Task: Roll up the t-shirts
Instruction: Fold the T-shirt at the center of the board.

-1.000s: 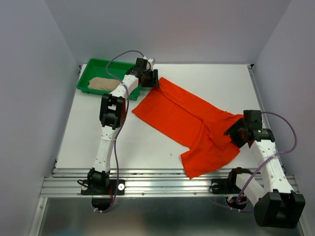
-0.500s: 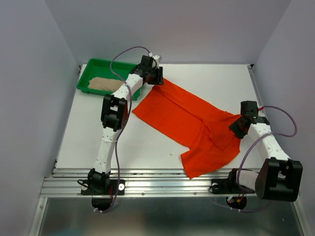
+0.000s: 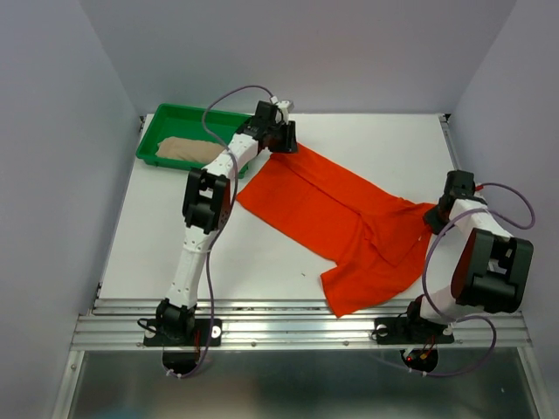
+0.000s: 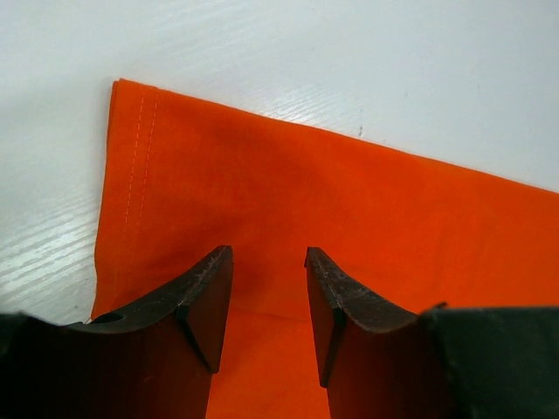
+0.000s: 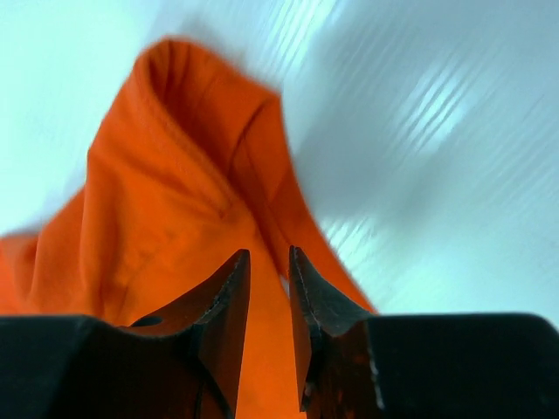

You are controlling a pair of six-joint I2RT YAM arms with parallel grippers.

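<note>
Top external view is showing the bright orange-red cloth t-shirt [image 3: 336, 218] lying spread out flat on the white table [image 3: 384, 140]. It is running diagonally from the middle of the far edge toward the near right corner. No part of it is rolled yet, so I am judging that the work on this shirt is only at its beginning.

The left gripper [image 3: 284, 141] is hovering over the far corner of this shirt. In the left wrist view its fingers are standing spread apart, with the stitched hem under them, and they are pinching nothing.

The right gripper [image 3: 435, 218] is sitting at the shirt's side nearest the right edge of the table. In the right wrist view its fingers are nearly pressed together, and a raised fold of cloth is standing just in front. I cannot tell if they are pinching cloth.

The green plastic tray [image 3: 154, 133] is sitting at the far left corner. The plain beige-tan cloth t-shirt [image 3: 183, 148] is lying inside it in a neat long roll.
</note>
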